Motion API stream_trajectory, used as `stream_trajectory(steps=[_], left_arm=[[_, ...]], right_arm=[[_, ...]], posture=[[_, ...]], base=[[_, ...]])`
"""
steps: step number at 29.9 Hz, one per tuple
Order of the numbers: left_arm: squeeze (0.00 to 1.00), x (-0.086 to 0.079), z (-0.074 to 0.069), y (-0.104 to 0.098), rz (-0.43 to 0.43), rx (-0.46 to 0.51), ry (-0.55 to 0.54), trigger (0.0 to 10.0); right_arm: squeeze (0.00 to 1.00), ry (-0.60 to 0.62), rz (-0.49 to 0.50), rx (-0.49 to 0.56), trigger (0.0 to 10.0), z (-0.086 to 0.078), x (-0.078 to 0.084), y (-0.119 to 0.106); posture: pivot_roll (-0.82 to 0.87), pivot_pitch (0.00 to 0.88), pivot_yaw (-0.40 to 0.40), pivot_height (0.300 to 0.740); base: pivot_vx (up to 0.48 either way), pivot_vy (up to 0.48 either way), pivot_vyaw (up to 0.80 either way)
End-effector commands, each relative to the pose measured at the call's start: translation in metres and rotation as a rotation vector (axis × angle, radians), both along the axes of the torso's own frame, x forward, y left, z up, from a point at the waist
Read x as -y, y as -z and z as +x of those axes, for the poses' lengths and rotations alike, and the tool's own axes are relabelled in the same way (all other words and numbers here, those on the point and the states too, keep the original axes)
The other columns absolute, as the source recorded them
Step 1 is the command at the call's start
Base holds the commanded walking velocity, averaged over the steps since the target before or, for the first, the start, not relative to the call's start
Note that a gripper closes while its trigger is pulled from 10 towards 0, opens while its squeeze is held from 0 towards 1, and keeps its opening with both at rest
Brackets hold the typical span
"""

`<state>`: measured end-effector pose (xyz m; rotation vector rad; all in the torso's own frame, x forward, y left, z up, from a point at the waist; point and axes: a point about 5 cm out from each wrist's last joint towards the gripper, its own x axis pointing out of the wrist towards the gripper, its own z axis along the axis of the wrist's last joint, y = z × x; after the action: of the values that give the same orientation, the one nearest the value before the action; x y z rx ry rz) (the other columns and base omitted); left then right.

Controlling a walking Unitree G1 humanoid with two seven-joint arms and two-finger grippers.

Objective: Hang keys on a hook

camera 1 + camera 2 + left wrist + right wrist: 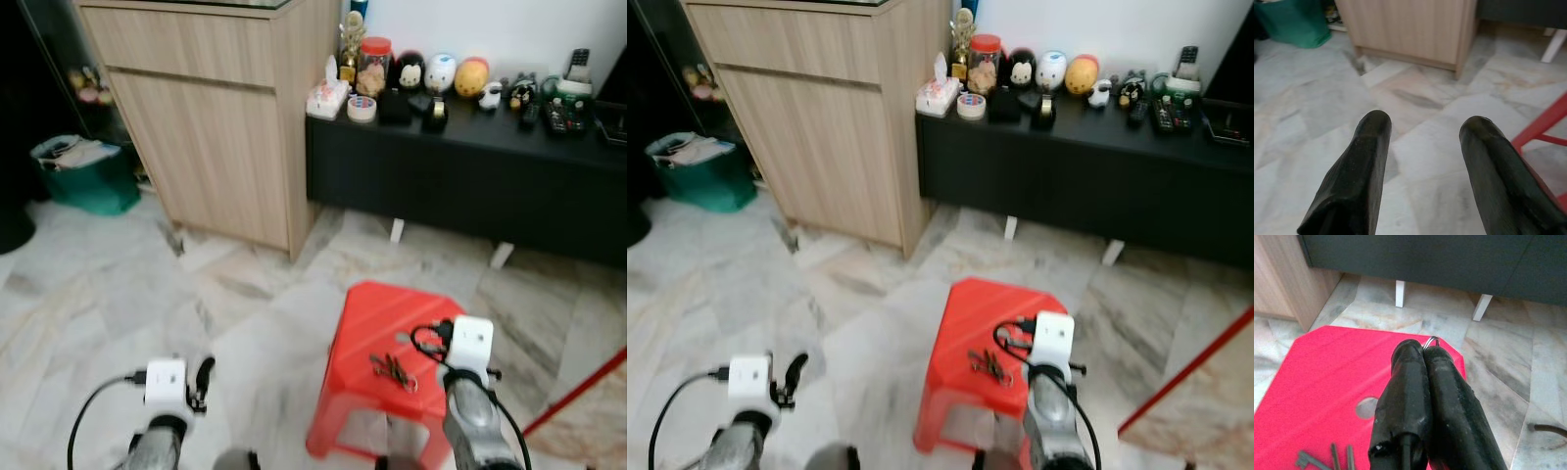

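Right hand [1426, 348] pinches a thin metal key ring [1431, 340] above the red plastic stool [377, 338]; left hand [1425, 129] open at 7 o'clock.

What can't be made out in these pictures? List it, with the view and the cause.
- Grey metal keys on the red plastic stool: right wrist view, cut off by the bottom edge; count unclear.
- Thin metal ring: right wrist view, mostly hidden behind the shut right gripper; pinched or lying beyond, cannot tell.
- Small ornaments on the black cabinet: eye views, too small.
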<state>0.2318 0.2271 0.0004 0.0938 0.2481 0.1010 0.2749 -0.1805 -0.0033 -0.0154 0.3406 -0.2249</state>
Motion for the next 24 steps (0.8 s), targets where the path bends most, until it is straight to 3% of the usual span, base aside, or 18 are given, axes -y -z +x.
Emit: stream_trajectory(steps=[1, 10, 14, 15, 17, 19, 20, 24], left_arm=[[0.0, -0.006, -0.007, 0.009, 0.013, -0.056, -0.021, 10.0], [0.0, -0.021, -0.024, 0.034, 0.006, -0.22, -0.091, 10.0], [0.0, -0.022, -0.038, 0.05, -0.015, -0.334, -0.131, 10.0], [0.0, -0.023, -0.044, 0.055, -0.025, -0.371, -0.149, 10.0], [0.0, -0.022, -0.046, 0.056, -0.027, -0.379, -0.153, 10.0], [0.0, -0.02, -0.047, 0.058, -0.03, -0.383, -0.15, 10.0], [0.0, -0.018, -0.048, 0.059, -0.036, -0.382, -0.151, 10.0], [0.0, -0.017, -0.049, 0.061, -0.041, -0.387, -0.155, 10.0]], right_arm=[[0.0, -0.004, 0.013, -0.04, 10.0, -0.002, 0.001, 0.005], [0.0, -0.013, 0.018, -0.181, 10.0, -0.023, 0.008, 0.028], [0.0, -0.083, 0.048, -0.368, 10.0, -0.049, 0.003, 0.053], [0.0, -0.157, 0.004, -0.544, 10.0, -0.069, 0.0, 0.069], [0.0, -0.182, -0.02, -0.596, 10.0, -0.075, 0.0, 0.073], [0.0, -0.214, -0.021, -0.564, 10.0, -0.073, -0.002, 0.072], [0.0, -0.202, -0.004, -0.497, 10.0, -0.066, -0.001, 0.066], [0.0, -0.185, 0.006, -0.446, 10.0, -0.057, 0.001, 0.06]], posture=[[0.04, 0.0, -0.035, 0.731], [0.04, 0.0, -0.033, 0.736], [0.03, 0.0, -0.029, 0.736], [0.02, 0.0, -0.027, 0.736], [0.02, 0.0, -0.03, 0.736], [0.04, 0.0, -0.032, 0.736], [0.03, 0.0, -0.034, 0.736], [0.03, 0.0, -0.035, 0.736]], base=[[0.0, 0.0, 0.0], [0.0, 0.0, 0.0], [0.0, 0.0, 0.0], [0.0, 0.0, 0.0], [0.0, 0.0, 0.0], [0.0, 0.0, 0.0], [0.0, 0.0, 0.0], [0.0, 0.0, 0.0]])
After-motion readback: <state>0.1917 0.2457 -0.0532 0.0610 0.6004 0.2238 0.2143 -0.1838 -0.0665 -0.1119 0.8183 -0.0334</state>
